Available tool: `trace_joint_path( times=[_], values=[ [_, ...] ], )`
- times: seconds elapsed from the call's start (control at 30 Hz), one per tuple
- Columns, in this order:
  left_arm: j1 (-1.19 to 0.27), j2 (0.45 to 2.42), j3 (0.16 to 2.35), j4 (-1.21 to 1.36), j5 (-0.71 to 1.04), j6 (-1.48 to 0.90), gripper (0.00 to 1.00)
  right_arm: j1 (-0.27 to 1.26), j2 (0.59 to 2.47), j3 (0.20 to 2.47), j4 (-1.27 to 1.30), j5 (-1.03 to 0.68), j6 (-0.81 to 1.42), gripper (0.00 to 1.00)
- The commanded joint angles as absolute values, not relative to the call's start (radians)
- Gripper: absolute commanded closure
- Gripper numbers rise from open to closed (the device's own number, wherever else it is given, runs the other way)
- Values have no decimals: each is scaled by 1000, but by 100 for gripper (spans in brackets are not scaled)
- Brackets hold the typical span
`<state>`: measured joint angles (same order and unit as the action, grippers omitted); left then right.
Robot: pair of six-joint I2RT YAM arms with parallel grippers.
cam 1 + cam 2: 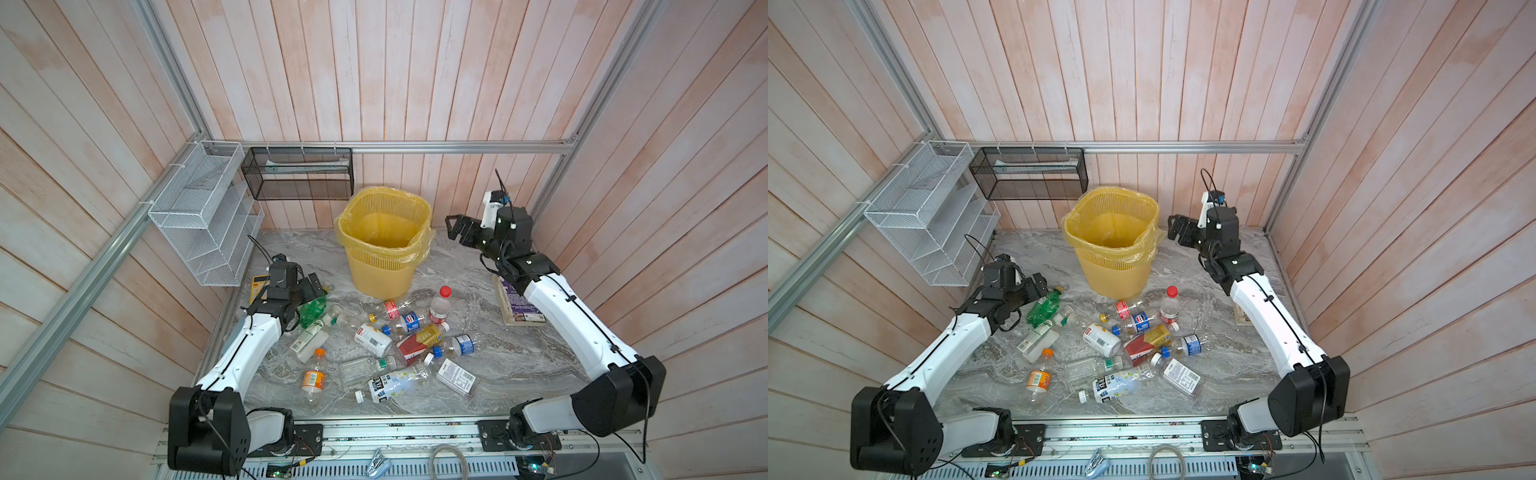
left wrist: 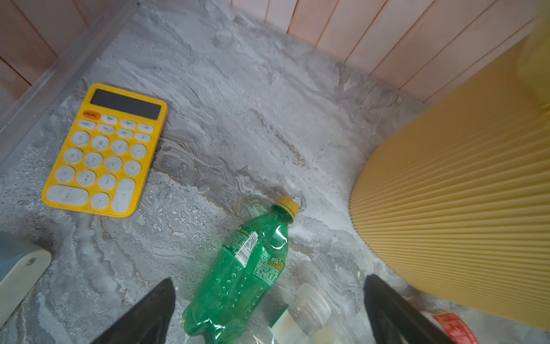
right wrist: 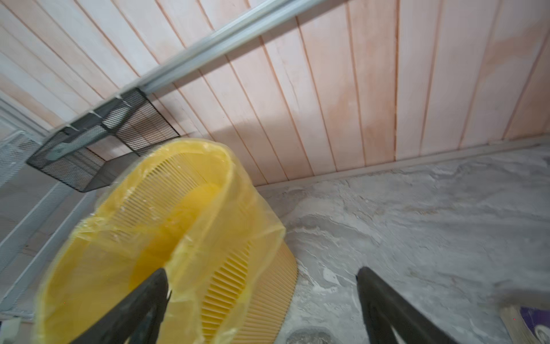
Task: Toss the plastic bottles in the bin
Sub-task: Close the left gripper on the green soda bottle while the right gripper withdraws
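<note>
A robot lab test cell: aluminium frame (image 1: 415, 146), plank panel walls (image 1: 374, 62), rail-mounted arms (image 1: 557, 307).

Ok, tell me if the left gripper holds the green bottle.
No, the left gripper is open and the green bottle lies on the table.

Clearance over the table (image 1: 478, 282). The bin (image 1: 380, 270) stands at back centre, its mouth unobstructed from above. The black mesh basket (image 1: 299, 174) and white wire rack (image 1: 203, 224) hang on the walls over the back-left corner. Bare marble runs from the bin's right side to the purple book (image 1: 519, 309) and along the front right. The plastic bottles (image 1: 411, 347) crowd the middle, many touching, with only narrow gaps. The left gripper (image 2: 269, 281), jaws spread, hangs over a green bottle (image 2: 244, 268) with a clear bottle (image 2: 309, 306) against it. Open surface separates these from the calculator (image 2: 104, 149). The right gripper (image 1: 455, 228), jaws spread, is beside the bin's rim and clear of it.
</note>
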<state>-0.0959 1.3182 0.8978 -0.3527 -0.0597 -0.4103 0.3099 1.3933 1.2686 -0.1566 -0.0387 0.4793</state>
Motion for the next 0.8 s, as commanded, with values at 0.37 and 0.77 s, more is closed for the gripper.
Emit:
trace_joint_path(
  times=[0.37,0.77],
  values=[
    [-95,1620,1019,-472,-30,-250,5,169,1190,830,-94,-46,534,0],
    [-94,1753,1076,-508,-103,-202,10,137,1198,772,-53,-69,546,0]
  ],
)
